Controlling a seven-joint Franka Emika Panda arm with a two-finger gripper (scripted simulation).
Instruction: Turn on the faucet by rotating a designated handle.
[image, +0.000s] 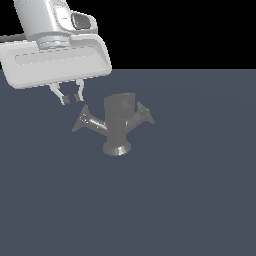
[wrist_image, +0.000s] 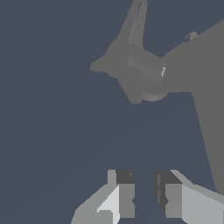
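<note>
A grey metal faucet (image: 119, 125) stands on the dark floor, with a flared base, a thick upright body and two cross-shaped handles. One handle (image: 82, 120) sticks out to the exterior view's left, the other (image: 144, 114) to the right. My gripper (image: 71, 98) hangs just above and beside the left handle, apart from it, fingers a small gap apart and empty. In the wrist view the cross handle (wrist_image: 127, 68) lies ahead of the fingertips (wrist_image: 126, 199), with the faucet body (wrist_image: 197, 83) beside it.
The flat dark blue-grey floor (image: 190, 200) spreads around the faucet. Nothing else stands on it.
</note>
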